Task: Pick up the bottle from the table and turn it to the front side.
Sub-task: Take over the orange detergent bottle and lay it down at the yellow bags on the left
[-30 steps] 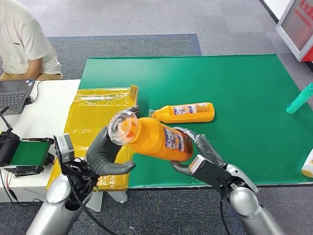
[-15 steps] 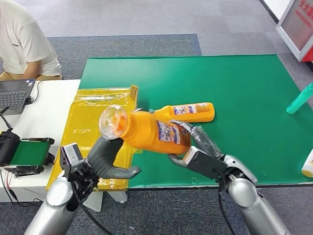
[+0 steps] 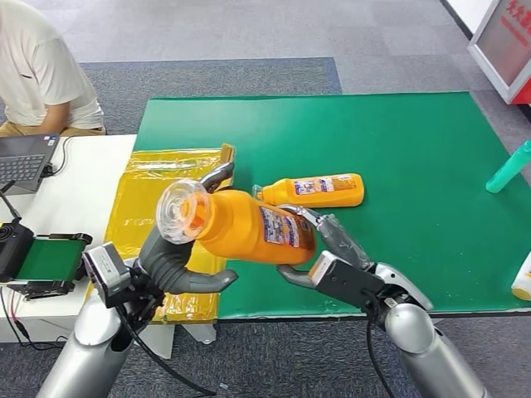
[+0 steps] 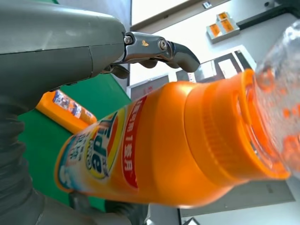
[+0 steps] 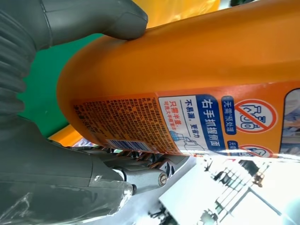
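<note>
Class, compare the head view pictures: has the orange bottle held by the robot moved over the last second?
Yes. The held orange bottle has shifted left: its clear cap now overlaps the yellow bag, farther from the bottle lying on the mat.

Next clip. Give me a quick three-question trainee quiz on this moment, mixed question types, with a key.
1. True or false: the held bottle stands upright on the green mat.
2. Which end of the held bottle does the right hand grip? A. the clear cap B. the base end C. neither
3. Fill in: a second orange bottle lies on its ____ on the mat.

Key:
1. False: it is lifted off the mat and lies roughly level between the hands.
2. B: the left hand is open near the end with the clear cap.
3. side
</note>
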`<state>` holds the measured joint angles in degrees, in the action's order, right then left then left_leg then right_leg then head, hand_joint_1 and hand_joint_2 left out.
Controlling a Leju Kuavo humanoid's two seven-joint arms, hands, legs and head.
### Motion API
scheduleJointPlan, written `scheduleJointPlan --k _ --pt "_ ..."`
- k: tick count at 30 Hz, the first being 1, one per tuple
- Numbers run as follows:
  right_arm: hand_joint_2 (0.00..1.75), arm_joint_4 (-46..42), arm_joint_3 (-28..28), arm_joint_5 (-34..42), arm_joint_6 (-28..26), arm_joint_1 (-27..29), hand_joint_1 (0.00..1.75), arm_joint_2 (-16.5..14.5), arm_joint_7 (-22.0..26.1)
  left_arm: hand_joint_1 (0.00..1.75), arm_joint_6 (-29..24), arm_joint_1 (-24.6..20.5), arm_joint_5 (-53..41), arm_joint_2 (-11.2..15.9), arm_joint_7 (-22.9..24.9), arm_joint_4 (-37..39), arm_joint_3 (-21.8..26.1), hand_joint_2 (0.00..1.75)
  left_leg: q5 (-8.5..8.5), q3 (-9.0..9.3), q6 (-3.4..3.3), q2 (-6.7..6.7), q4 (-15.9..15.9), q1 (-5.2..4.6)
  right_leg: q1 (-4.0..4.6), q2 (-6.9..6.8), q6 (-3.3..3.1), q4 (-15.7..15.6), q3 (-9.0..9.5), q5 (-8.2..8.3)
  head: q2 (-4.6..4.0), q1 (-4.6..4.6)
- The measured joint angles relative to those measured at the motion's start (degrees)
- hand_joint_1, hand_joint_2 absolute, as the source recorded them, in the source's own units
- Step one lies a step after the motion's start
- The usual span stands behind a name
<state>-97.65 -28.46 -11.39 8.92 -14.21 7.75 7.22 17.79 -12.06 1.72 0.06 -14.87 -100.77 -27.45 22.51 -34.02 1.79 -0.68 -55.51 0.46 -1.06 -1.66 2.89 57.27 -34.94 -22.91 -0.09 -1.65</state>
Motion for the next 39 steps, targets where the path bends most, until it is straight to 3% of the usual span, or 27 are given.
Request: scheduleJointPlan --k 9,15,33,39 --pt "1.75 -2.64 -0.70 7.64 1.32 1.65 1.75 -0.01 0.78 0.00 1.10 0.07 5.26 -1.12 -2.33 -0.13 -0.03 1.75 0.00 0.00 0.00 0.00 0.00 0.00 0.00 0.00 0.00 0.00 -0.01 0.00 -0.01 0.00" --pt "1.75 -3.20 -0.96 8.78 1.27 2.10 1.75 -0.01 0.91 0.00 1.98 0.25 7.87 -1.94 -3.40 -0.13 -0.07 1.75 0.00 -0.01 0.00 0.00 0.00 0.00 0.00 0.00 0.00 0.00 0.00 0.00 -0.01 -0.01" --pt "1.75 -2.12 -1.10 1.61 -3.86 2.07 1.75 -1.89 1.24 0.00 3.91 -0.31 7.22 -3.47 -0.84 -0.17 -4.95 1.75 0.00 -0.01 0.00 0.00 0.00 0.00 0.00 0.00 0.00 0.00 0.00 0.00 -0.01 0.00" --pt "1.75 -2.03 -1.07 0.03 -4.57 2.07 1.75 -2.07 0.69 0.00 0.51 -0.42 2.80 -3.59 -0.75 -0.17 -5.70 1.75 0.00 -0.01 0.00 0.00 0.00 0.00 0.00 0.00 0.00 0.00 0.00 0.00 -0.01 -0.01"
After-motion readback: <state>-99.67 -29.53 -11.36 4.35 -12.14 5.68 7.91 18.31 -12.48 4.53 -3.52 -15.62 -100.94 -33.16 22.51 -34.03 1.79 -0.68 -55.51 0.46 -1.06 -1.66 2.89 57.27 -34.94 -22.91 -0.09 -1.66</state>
